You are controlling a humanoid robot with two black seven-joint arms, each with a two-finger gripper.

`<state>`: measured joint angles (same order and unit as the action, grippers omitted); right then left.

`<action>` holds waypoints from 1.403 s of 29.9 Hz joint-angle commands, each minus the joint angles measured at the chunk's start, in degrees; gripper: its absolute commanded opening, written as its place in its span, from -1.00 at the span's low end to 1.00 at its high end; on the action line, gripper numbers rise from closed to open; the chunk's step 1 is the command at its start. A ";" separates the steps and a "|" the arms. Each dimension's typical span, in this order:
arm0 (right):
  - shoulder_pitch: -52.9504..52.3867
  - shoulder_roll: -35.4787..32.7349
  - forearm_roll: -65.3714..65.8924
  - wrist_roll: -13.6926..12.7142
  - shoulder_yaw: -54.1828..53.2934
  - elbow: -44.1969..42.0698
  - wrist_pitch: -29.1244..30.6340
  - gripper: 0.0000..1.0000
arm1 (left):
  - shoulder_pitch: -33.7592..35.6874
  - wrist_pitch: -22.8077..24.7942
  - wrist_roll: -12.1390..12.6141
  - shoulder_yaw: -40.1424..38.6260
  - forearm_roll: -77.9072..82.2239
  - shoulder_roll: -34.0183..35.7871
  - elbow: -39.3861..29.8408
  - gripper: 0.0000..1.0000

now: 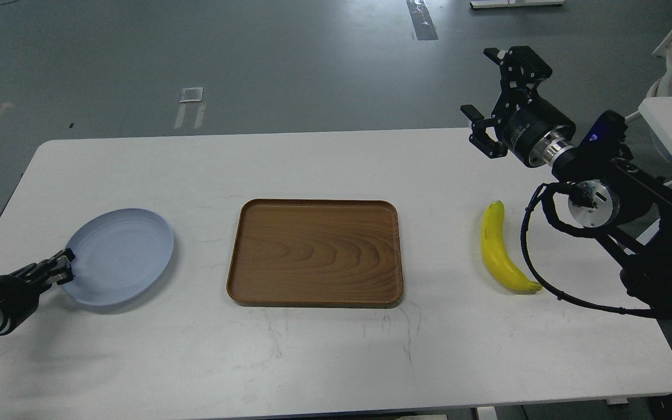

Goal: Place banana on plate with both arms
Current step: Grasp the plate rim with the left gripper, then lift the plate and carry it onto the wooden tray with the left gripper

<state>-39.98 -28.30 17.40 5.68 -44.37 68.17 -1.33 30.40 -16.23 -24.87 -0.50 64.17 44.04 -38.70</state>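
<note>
On the white table [336, 361]: banana [502, 251] lying at the right side, untouched, just right of the brown wooden tray [314, 252]; pale blue plate [117, 256] sitting at the left side, well apart from the fruit, tray in between. Right claw [482, 87] hovering above the table's far right edge, fingers spread wide, nothing between them, up and behind the banana. Left claw [62, 265] reaching the plate's near-left rim, pinching it. Judging the step in hand as the grip on the plate: left claw closed on its rim, right claw staying high and open, away from the banana.
</note>
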 commanded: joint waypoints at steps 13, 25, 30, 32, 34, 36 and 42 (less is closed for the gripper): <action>-0.27 -0.09 0.00 0.91 -0.54 -0.05 -0.16 1.00 | 7.38 4.70 -3.13 -0.29 -0.89 0.78 -1.29 -1.00; -0.45 -0.70 0.00 0.91 -0.45 -0.05 -0.16 1.00 | 21.10 8.23 -3.13 -0.11 6.05 -8.62 -7.18 -1.00; -0.45 -0.70 0.00 0.91 -0.54 -0.05 -0.43 1.00 | 21.37 8.40 -3.13 -0.02 12.73 -13.45 -9.64 -1.00; -0.45 -0.79 0.00 0.91 -0.54 -0.05 -0.69 1.00 | 21.45 8.49 -3.13 0.76 12.99 -14.94 -9.56 -1.00; -0.45 -0.88 0.00 0.91 -0.54 -0.05 -0.78 1.00 | 21.80 8.49 -3.13 2.60 12.99 -16.00 -9.30 -1.00; -0.45 -1.05 0.00 0.91 -0.81 -0.05 -0.78 1.00 | 21.98 8.40 -3.13 4.71 12.91 -18.19 -8.24 -1.00; -0.36 -0.97 0.00 0.91 -0.81 -0.05 -0.78 1.00 | 21.72 8.40 -3.13 5.60 12.91 -22.07 -3.14 -1.00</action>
<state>-40.38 -29.35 17.40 6.59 -45.17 68.11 -2.11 52.29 -7.80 -28.00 4.77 77.10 23.64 -44.02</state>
